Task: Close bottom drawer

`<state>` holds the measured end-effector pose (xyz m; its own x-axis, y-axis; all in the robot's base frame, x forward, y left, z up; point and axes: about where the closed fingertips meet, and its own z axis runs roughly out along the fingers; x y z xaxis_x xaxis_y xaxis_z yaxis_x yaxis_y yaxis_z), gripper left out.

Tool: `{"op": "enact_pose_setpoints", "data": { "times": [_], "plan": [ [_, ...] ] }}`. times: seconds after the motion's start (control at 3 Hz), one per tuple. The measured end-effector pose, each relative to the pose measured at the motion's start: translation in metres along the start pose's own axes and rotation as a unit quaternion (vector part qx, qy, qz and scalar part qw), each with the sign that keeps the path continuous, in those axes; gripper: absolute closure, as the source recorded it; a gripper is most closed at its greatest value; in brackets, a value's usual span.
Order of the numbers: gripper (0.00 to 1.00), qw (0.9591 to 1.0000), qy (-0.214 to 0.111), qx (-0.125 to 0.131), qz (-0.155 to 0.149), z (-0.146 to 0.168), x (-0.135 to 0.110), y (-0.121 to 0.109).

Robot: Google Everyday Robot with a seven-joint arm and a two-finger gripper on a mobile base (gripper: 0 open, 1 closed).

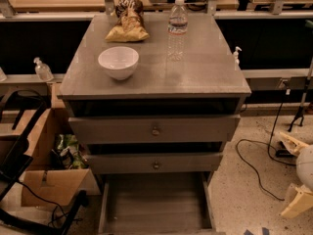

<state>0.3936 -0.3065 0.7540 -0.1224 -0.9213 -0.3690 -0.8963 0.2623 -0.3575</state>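
Note:
The bottom drawer (155, 202) of the grey cabinet (156, 72) is pulled far out toward me. Its plank floor and thin side walls show, and its front strip is cut off at the lower edge of the view. The two taller drawers above it, upper (154, 129) and middle (155, 163), stand slightly out with brass knobs. My gripper (285, 176) hangs low at the far right, level with the bottom drawer and well to its right, apart from it. Its two cream fingers (293, 143) are spread wide with nothing between them.
On the cabinet top stand a white bowl (118, 61), a water bottle (177, 28) and a chip bag (128, 22). An open cardboard box (54, 175) and black chair legs (19, 155) are on the left. Cables (257, 163) lie on the speckled floor at the right.

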Motion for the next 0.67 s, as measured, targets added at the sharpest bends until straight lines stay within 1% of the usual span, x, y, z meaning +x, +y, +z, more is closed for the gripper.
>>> {"op": "enact_pose_setpoints", "data": {
  "times": [0.33,0.67],
  "plan": [
    [0.0,0.9998,0.001,0.007,-0.016,0.0015,0.0004,-0.0042],
    [0.0,0.9999,0.007,0.007,-0.013,0.005,-0.0026,0.0044]
  ]
}}
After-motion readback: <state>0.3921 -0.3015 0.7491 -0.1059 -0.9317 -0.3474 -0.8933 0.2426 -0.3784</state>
